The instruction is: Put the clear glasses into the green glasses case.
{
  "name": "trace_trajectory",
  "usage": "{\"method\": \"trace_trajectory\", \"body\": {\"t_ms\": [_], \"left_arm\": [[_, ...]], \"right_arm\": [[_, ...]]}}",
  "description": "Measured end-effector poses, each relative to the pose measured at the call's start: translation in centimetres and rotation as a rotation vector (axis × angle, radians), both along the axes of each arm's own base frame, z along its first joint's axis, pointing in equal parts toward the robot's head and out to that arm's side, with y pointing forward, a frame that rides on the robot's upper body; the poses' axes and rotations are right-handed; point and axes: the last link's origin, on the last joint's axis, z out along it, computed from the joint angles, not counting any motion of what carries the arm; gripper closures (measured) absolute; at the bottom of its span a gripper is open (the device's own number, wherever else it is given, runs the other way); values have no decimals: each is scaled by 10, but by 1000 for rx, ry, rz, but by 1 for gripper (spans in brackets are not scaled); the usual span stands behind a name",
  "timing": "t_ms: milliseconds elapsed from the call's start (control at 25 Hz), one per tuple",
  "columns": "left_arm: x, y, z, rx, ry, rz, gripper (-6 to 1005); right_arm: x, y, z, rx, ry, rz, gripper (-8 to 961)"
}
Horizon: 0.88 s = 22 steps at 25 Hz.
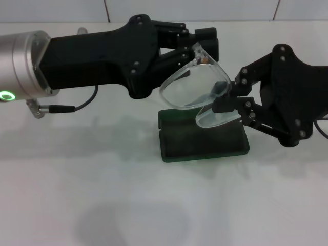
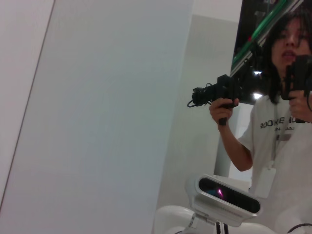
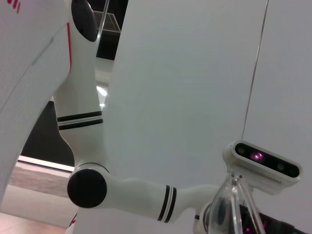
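Left gripper pinches one end of the clear glasses, right gripper clamps the other, so the frame hangs tilted between both claws. Directly beneath them the green glasses case lies open on the table, lining bare, nothing inside yet

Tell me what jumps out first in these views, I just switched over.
The glasses are held in mid-air between both arms at the centre of the head view, the left gripper clamped on the upper corner and the right gripper on the lower side. Directly beneath them the case lies open on the white table. The wrist views point away from the table, towards a wall, with the glasses at one edge of the right one.
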Motion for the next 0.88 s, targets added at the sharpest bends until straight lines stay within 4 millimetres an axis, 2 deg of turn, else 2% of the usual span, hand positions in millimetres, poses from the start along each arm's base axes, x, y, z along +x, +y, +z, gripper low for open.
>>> {"method": "trace_trajectory", "body": {"t_ms": [880], "left_arm": [[-3, -2, 1, -15, -5, -5, 851]], "right_arm": [[3, -1, 0, -1, 12, 3, 880]]}}
